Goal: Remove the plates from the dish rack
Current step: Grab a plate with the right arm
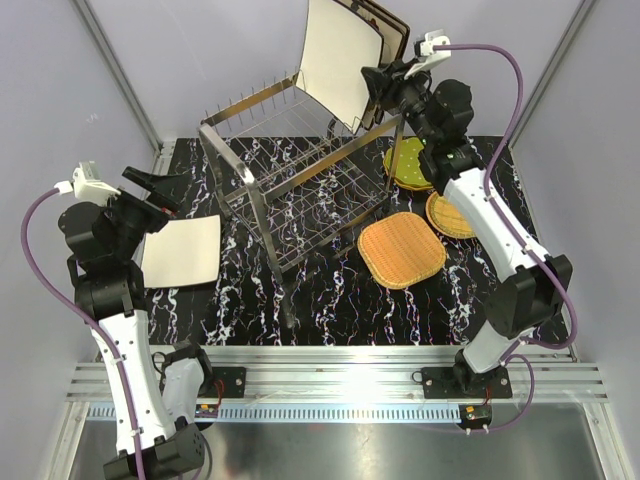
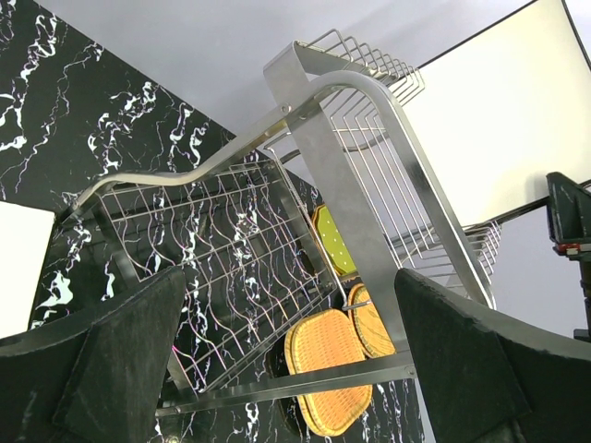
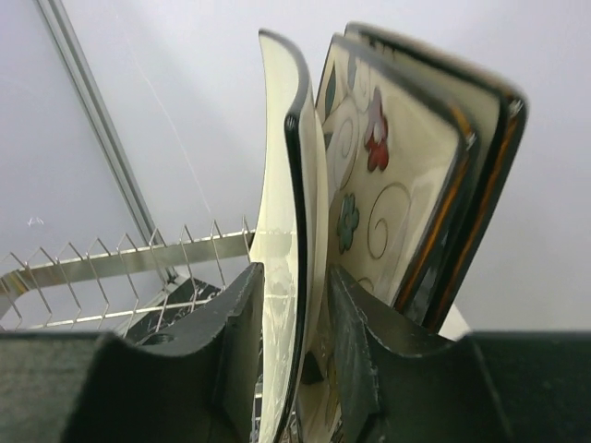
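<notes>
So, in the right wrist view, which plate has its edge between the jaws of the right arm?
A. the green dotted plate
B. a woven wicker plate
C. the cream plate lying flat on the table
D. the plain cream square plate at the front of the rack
D: the jaws stand on either side of the plain cream plate, which is upright in the rack, with the flower-patterned plate right behind it.

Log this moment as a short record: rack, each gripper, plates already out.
rack: dish rack mid-table, square plates upright at its top right end
right gripper: fingers either side of the front cream plate, grip unclear
behind it: flower-patterned plate
left gripper: open, empty, facing the rack
out, left of rack: flat cream plate
out, right of rack: large wicker plate, second wicker plate, green dotted plate
</notes>
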